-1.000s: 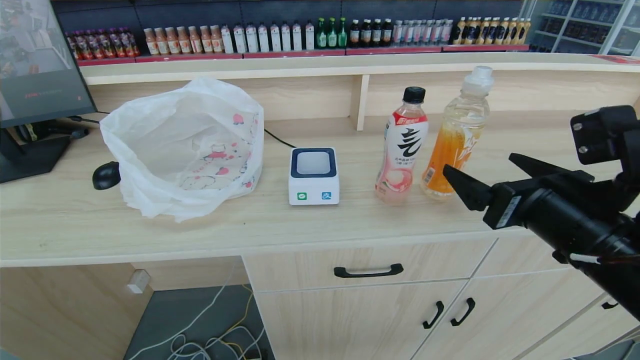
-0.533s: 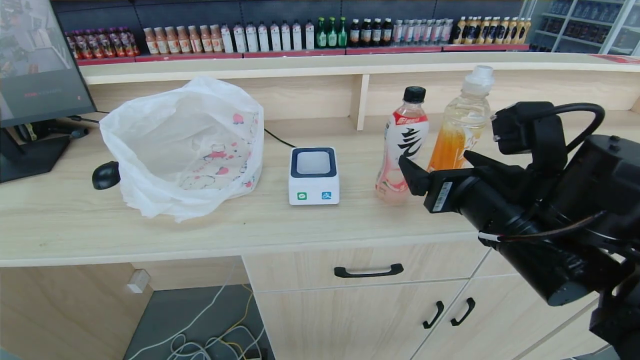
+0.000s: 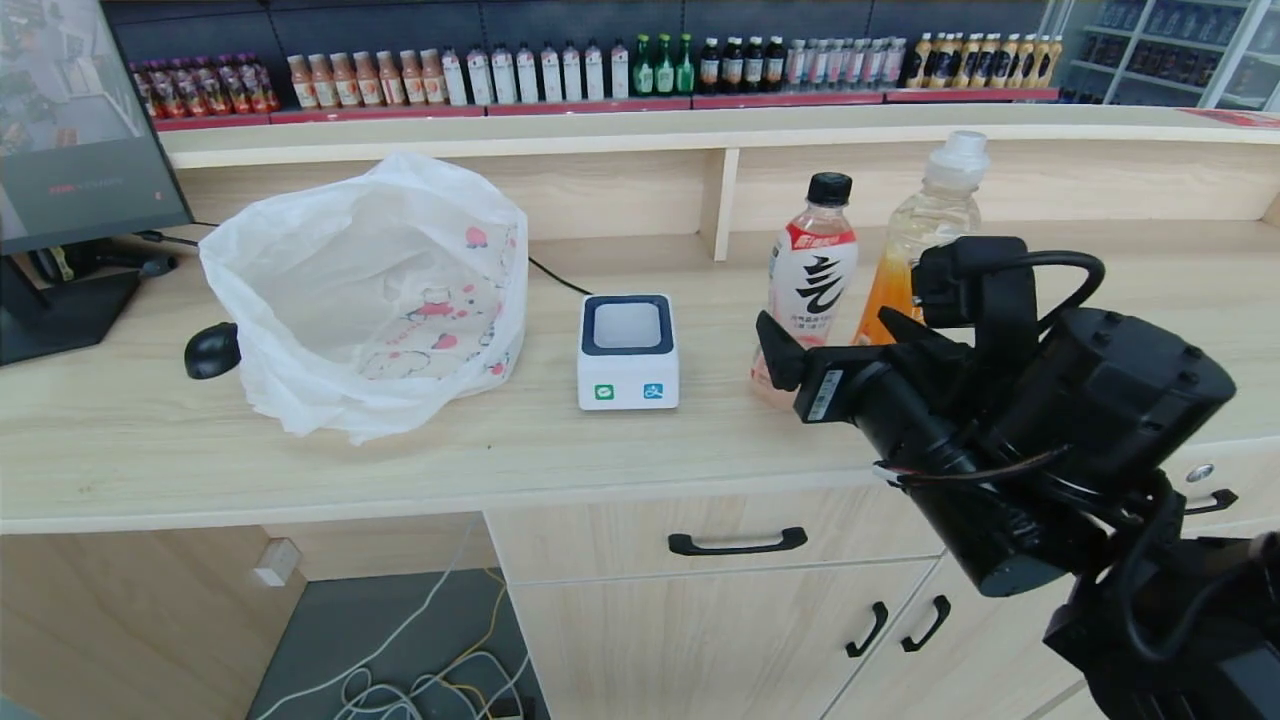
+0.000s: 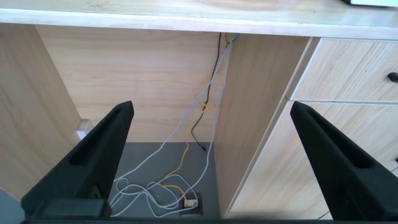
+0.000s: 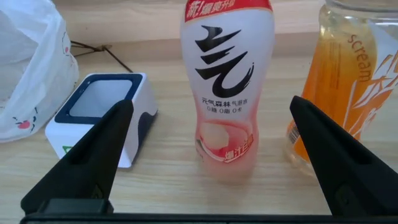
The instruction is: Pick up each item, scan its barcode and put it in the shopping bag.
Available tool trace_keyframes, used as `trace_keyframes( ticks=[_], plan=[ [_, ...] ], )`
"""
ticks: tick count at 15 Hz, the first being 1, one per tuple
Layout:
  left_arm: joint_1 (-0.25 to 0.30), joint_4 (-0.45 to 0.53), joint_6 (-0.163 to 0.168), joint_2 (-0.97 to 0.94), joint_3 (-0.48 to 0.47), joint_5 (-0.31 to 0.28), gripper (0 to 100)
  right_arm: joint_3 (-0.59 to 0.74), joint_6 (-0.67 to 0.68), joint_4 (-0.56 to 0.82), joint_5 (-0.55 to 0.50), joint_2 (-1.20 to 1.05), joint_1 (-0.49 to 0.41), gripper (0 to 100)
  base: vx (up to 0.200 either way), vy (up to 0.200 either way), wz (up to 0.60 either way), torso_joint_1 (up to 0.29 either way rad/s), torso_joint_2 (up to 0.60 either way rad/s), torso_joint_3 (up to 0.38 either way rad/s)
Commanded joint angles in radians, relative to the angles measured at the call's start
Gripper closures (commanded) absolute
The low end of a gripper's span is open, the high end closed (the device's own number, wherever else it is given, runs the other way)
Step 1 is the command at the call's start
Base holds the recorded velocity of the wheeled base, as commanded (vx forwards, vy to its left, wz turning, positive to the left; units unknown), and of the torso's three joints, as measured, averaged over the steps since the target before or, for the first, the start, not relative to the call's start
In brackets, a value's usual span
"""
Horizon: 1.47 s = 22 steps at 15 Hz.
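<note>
Fingers [image 5: 87, 168] before pink bottle [image 5: 227, 81], scanner [image 5: 99, 102] alongside

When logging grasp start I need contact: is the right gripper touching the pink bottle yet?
Apart. The right wrist view shows the pink bottle standing between the right gripper's open fingers, with bare counter showing on either side.

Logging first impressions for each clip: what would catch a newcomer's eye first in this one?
The big black right hand, open and pointed at the pink bottle standing on the right side of the counter. An orange bottle stands upright just to the right of the pink one. To their left sit the white scanner at mid-counter and the open white shopping bag.
</note>
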Motion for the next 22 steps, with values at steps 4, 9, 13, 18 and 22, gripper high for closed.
trace_keyframes(
  ticks=[4, 9, 13, 18, 22],
  plan=[
    [0.0, 0.0, -0.001, 0.0, 0.0, 0.0, 0, -0.009, 0.002, -0.012, 0.014, 0.077, -0.004, 0, 0.0, 0.0, 0.0, 0.0, 0.0, 0.0],
    [0.0, 0.0, -0.001, 0.0, 0.0, 0.001, 0, -0.014, 0.0, -0.064, 0.035, 0.111, -0.025, 0, 0.0, 0.0, 0.0, 0.0, 0.0, 0.0],
    [0.0, 0.0, -0.001, 0.0, 0.0, 0.0, 0, -0.016, 0.0, -0.064, 0.035, 0.111, -0.036, 0, 0.0, 0.0, 0.0, 0.0, 0.0, 0.0],
    [0.0, 0.0, -0.001, 0.0, 0.0, 0.0, 0, -0.016, 0.002, -0.066, 0.04, 0.121, -0.048, 0, 0.0, 0.0, 0.0, 0.0, 0.0, 0.0],
    [0.0, 0.0, -0.001, 0.0, 0.0, 0.0, 0, -0.06, 0.002, -0.066, 0.065, 0.151, -0.064, 0, 0.0, 0.0, 0.0, 0.0, 0.0, 0.0]
  ],
)
